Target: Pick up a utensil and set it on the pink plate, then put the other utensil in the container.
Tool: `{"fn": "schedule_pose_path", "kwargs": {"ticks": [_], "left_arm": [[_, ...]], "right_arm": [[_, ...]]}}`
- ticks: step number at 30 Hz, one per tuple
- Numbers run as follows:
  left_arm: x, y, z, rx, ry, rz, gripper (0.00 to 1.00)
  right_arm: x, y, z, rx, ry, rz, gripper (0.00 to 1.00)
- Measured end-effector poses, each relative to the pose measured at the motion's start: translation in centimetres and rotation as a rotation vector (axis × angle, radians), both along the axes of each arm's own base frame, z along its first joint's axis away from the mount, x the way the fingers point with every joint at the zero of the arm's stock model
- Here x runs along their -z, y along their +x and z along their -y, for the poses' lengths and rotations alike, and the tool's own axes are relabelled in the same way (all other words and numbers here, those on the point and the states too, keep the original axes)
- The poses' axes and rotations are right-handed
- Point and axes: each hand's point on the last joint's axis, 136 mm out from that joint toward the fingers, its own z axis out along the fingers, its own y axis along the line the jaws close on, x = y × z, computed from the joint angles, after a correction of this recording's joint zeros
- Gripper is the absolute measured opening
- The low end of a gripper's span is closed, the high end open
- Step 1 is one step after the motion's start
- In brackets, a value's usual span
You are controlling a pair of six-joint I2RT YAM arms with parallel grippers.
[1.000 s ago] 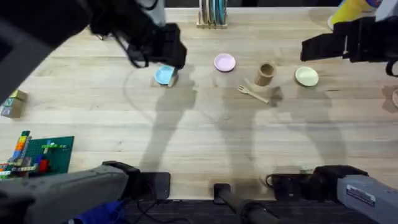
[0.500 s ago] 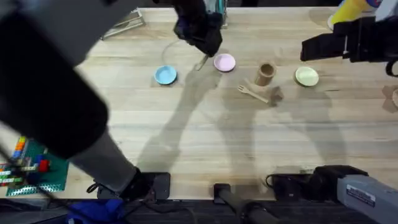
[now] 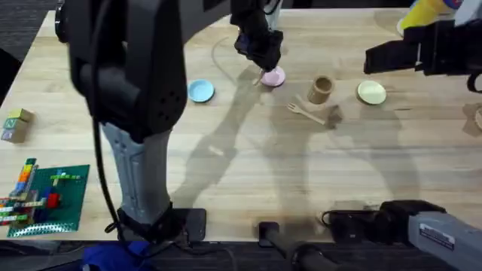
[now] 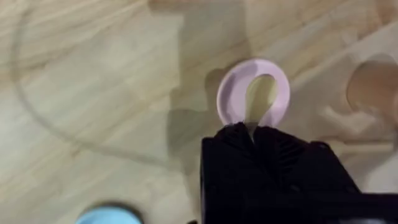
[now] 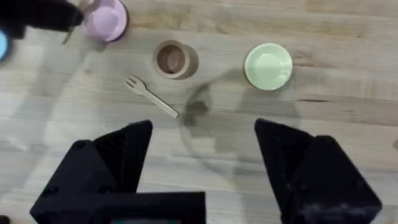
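My left gripper [image 3: 263,64] hangs over the small pink plate [image 3: 274,77], shut on the plain pale wooden utensil [image 4: 260,98]. In the left wrist view the utensil's free end lies over the pink plate [image 4: 231,93]; I cannot tell whether it touches. The wooden fork [image 3: 306,113] lies flat on the table just in front of the tan cylindrical container [image 3: 321,89], which stands upright right of the plate. My right gripper [image 5: 202,163] is open and held high at the table's right side, with the fork [image 5: 152,98] and container [image 5: 173,59] off to its left.
A light blue plate [image 3: 199,91] lies left of the pink one, and a pale green plate [image 3: 371,92] right of the container. A rack [image 3: 257,19] stands at the back edge. A green brick baseplate [image 3: 56,188] and a small block [image 3: 16,124] sit at the left.
My left arm has swung from the blue plate rightward to the pink plate, carrying the plain utensil. The right arm, fork and container have stayed put.
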Motion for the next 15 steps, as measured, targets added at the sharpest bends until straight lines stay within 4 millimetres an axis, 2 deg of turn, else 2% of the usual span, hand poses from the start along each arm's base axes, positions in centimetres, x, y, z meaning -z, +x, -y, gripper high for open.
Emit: {"fn": "schedule_pose_path", "kwargs": {"ticks": [3,6,15], "left_arm": [[0.8,0.9,0.8,0.005,-0.013,0.024,0.041],[0.7,1.4,1.2,0.005,-0.028,0.046,0.041],[0.8,1.3,1.5,0.001,-0.044,0.036,0.041]], "right_arm": [[0.0,0.0,0.0,0.000,0.000,0.000,0.997],[0.0,0.0,0.0,0.000,0.000,0.000,0.997],[0.0,0.0,0.0,0.000,0.000,0.000,0.997]]}}
